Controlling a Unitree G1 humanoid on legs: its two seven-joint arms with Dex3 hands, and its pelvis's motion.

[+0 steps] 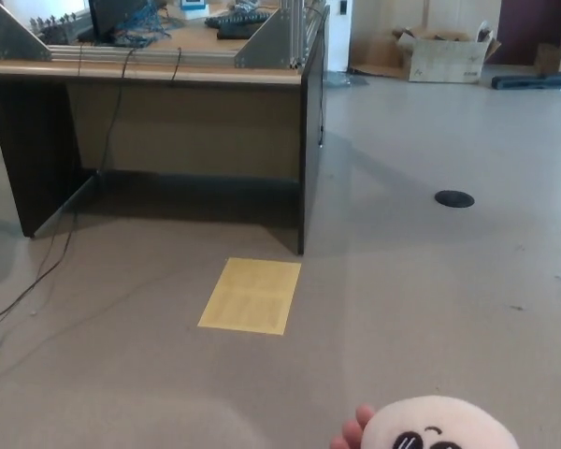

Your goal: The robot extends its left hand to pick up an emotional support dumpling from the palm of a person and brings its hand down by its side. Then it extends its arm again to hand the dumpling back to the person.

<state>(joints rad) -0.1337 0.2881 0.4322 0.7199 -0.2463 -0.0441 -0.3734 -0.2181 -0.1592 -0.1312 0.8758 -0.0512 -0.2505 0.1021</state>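
Yellow mat (251, 296), desk (159, 122), dumpling (439, 426)

A dark-sided wooden bench (168, 122) is seen at ten o'clock; a yellow rectangular floor patch (251, 296) lies centrally, a cardboard box (446, 54) at one o'clock.

Dumpling (439, 426) at bottom edge on person's fingers (353, 430), paper sheet (251, 296) beyond, desk (159, 131) behind it
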